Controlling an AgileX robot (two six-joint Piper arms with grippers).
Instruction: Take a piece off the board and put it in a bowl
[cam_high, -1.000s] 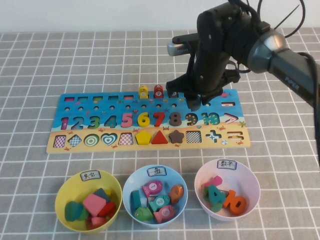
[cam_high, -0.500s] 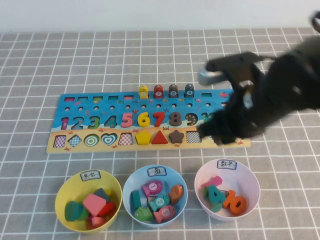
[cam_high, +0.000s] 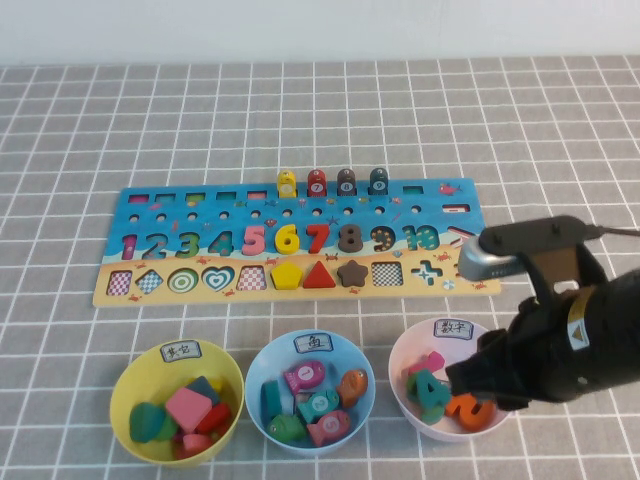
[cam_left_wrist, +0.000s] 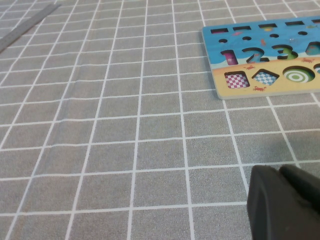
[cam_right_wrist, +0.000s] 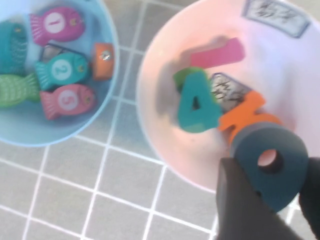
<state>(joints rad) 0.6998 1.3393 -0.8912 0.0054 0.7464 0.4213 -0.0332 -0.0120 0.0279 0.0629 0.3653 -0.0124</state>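
Observation:
My right gripper (cam_right_wrist: 272, 172) is shut on the dark slate blue-grey numeral 9 (cam_right_wrist: 270, 162) and holds it over the near rim of the whitish pale-pink bowl (cam_right_wrist: 160, 115). In the high view the right arm (cam_high: 545, 340) covers the right side of that bowl (cam_high: 402, 352), and the held piece is hidden. The bowl holds a teal 4, an orange numeral and a pink piece. The blue sea-print board (cam_high: 200, 215) lies beyond the bowls, and its 9 slot (cam_high: 383, 238) is uncovered. My left gripper (cam_left_wrist: 285, 200) is shut and empty, well above the mat, on the near side of the board and left of it.
A light-blue bowl (cam_high: 258, 372) with fish pieces and a yellow bowl (cam_high: 125, 378) with shape pieces stand left of the pink bowl. Several round-topped pegs (cam_high: 346, 181) stand on the board's far row. A brown 8 (cam_high: 350, 238) sits in the board.
My right arm has swung from above the board's 9 slot toward the near side and now hangs over the pink bowl with the numeral 9 in its grip.

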